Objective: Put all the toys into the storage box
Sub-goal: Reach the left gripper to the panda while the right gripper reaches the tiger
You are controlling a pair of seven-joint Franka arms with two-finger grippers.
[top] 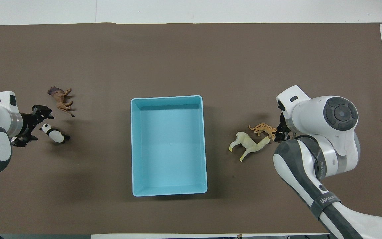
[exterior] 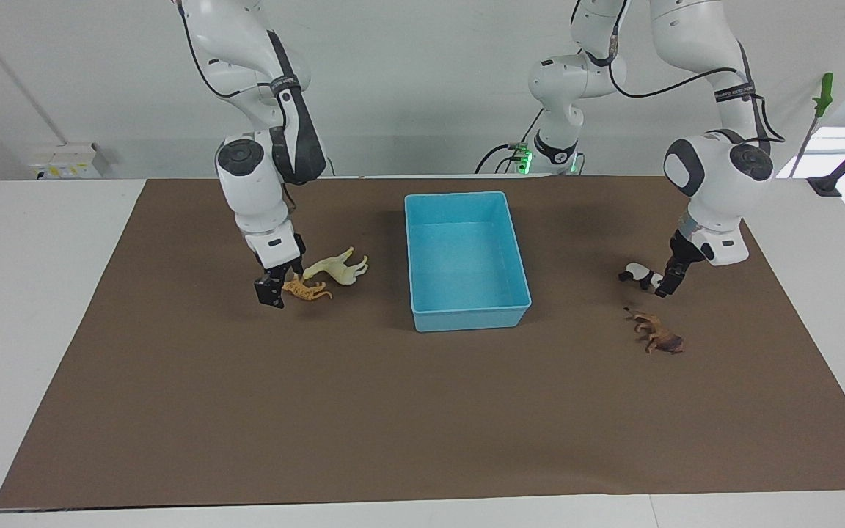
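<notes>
Centrally, the empty storage box (exterior: 465, 257) sits on the table (exterior: 393, 411), brown mat open all round. Left end effector (exterior: 663, 284), spread, reaches the panda (exterior: 639, 275); right end effector (exterior: 273, 287), spread, reaches the tiger (exterior: 306, 290).

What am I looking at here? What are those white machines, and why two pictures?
These are two robot arms, each ending in a gripper. One picture faces them across the table; the other looks down from above their end. On the brown mat sits an empty blue storage box. The right gripper is down at the orange tiger, which lies against a cream llama. The left gripper is down at the panda; a brown maned animal lies farther from the robots. Both grippers are open, holding nothing.
</notes>
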